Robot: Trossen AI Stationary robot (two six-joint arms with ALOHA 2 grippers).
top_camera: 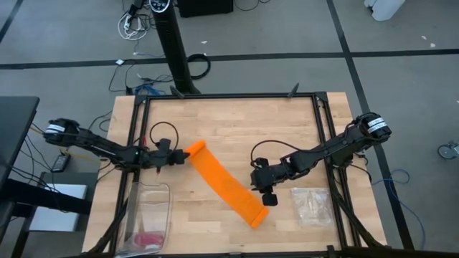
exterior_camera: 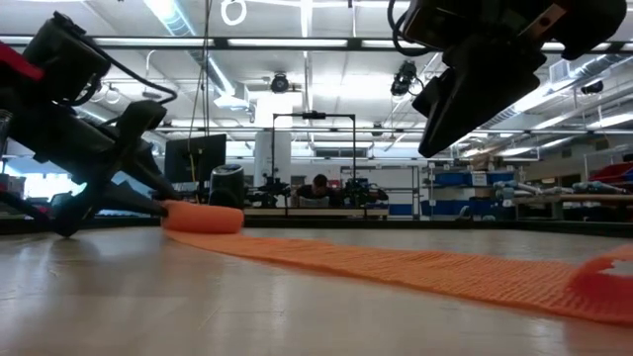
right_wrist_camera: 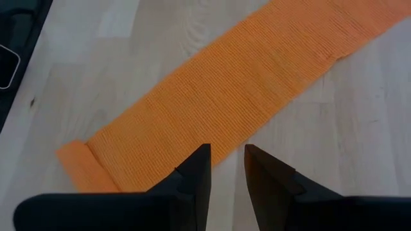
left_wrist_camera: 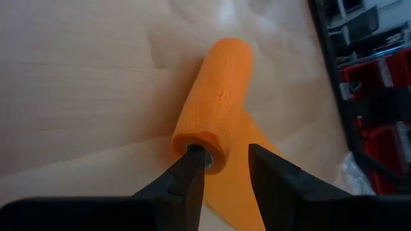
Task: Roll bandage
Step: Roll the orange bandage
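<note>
Plainly the rolling has just begun: on the table (top_camera: 287, 122) the bandage (top_camera: 226, 183) lies mostly flat, running from a small roll (left_wrist_camera: 215, 106) near centre out toward five o'clock. At nine o'clock the left gripper (left_wrist_camera: 225, 170) is part open at the roll's end, one finger in its core. At three o'clock the right gripper (right_wrist_camera: 225, 170) hovers narrow and empty above the strip. Next, probably: turn the roll along the strip, keeping it straight.
</note>
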